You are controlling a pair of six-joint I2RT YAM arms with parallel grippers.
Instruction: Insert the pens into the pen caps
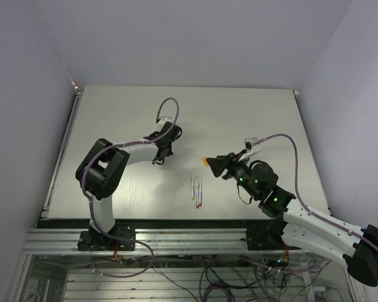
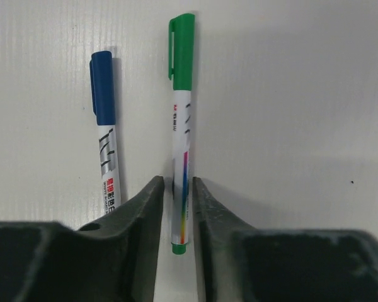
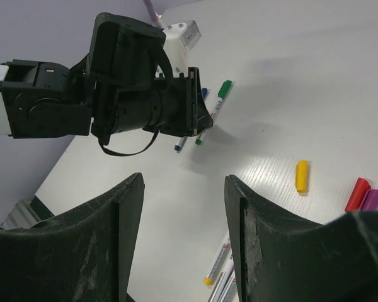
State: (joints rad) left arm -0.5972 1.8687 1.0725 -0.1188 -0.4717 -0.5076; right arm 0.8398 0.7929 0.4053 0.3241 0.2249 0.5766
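Observation:
A green-capped pen [image 2: 181, 132] lies flat on the white table between the fingers of my left gripper [image 2: 176, 182], whose jaws stand slightly apart with a thin gap beside the barrel. A blue-capped pen [image 2: 106, 138] lies just to its left. Uncapped pens [image 1: 196, 190] lie side by side near the table's front middle. Loose yellow [image 3: 301, 175], red [image 3: 357, 194] and magenta [image 3: 372, 199] pen caps rest on the table. My right gripper [image 3: 183, 182] hovers open above the table with nothing between its fingers, the yellow cap [image 1: 205, 161] close by its tips.
The left arm [image 1: 123, 157] curves across the table's left-middle. The right arm [image 1: 283, 204] reaches in from the front right. Walls close the table in at the back and on both sides. A metal rail [image 1: 176, 239] runs along the near edge.

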